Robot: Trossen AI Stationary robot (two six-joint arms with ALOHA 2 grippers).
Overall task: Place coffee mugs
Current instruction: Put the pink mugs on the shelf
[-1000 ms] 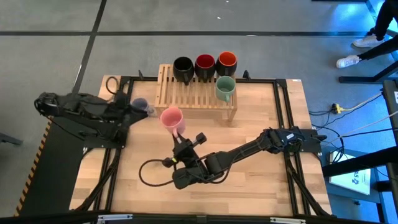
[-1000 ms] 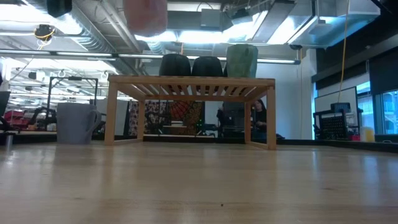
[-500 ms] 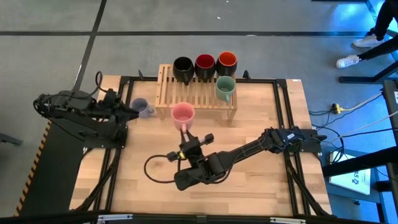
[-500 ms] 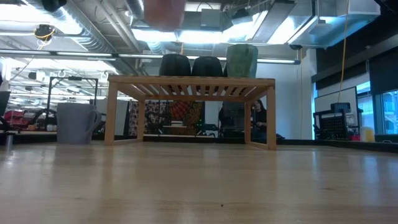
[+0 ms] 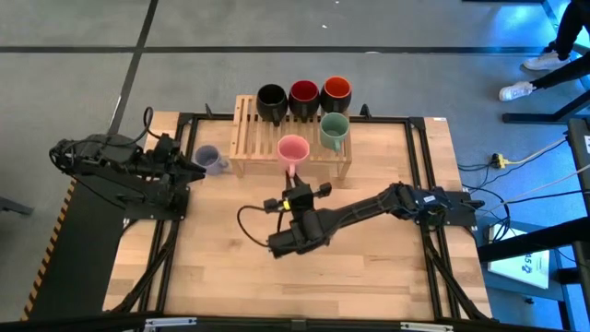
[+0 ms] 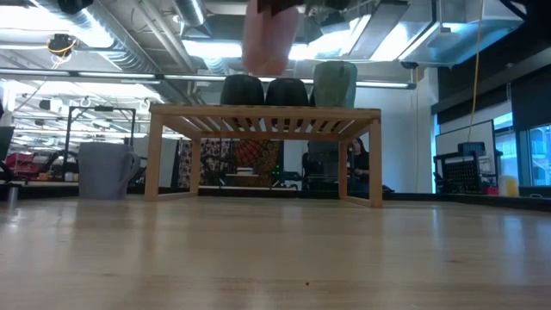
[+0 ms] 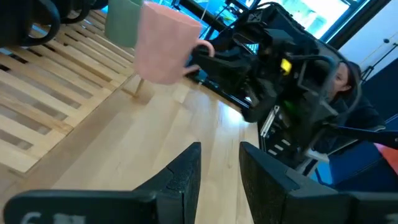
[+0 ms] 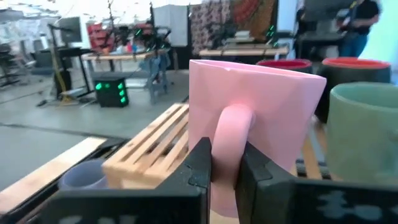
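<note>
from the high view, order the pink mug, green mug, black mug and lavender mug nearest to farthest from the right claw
1. Pink mug: held by its handle in the right claw, over the rack's front edge.
2. Green mug: on the rack, right side.
3. Black mug: rack's back row, left.
4. Lavender mug: on the table, left of the rack.

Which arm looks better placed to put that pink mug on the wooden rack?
The right. Its pincer is shut on the pink mug by the handle, held over the rack's front edge. The left pincer waits by the lavender mug.
</note>
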